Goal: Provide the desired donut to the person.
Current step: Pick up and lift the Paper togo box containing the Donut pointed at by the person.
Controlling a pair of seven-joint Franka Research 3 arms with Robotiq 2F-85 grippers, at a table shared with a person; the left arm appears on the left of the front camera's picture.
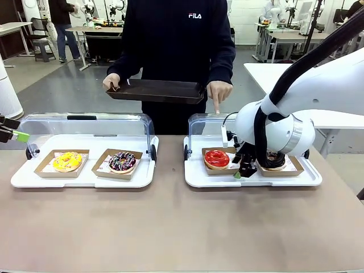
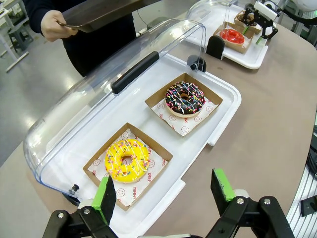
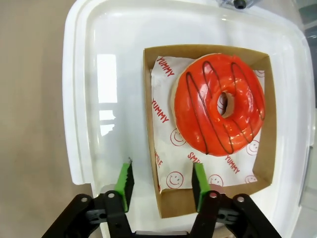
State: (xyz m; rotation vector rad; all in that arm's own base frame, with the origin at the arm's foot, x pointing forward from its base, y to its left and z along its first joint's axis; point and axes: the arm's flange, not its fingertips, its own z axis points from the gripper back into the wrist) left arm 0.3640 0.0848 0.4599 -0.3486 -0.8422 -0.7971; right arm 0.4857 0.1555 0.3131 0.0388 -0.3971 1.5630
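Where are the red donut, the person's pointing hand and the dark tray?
red donut (image 3: pixel 198 111): right wrist view, glaze left of the hole.
pointing hand (image 1: pixel 219 90): front view, back of the hand.
dark tray (image 1: pixel 156 92): front view, middle of its near wall.

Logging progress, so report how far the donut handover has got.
Done: the clear dome lid is up, and the person's hand points down toward the red-glazed donut. In hand: the right gripper, open, straddles one wall of the brown cardboard box that holds it. Left: grip, lift and deliver it to the person's dark rectangular tray. The left gripper is open, off to the side.
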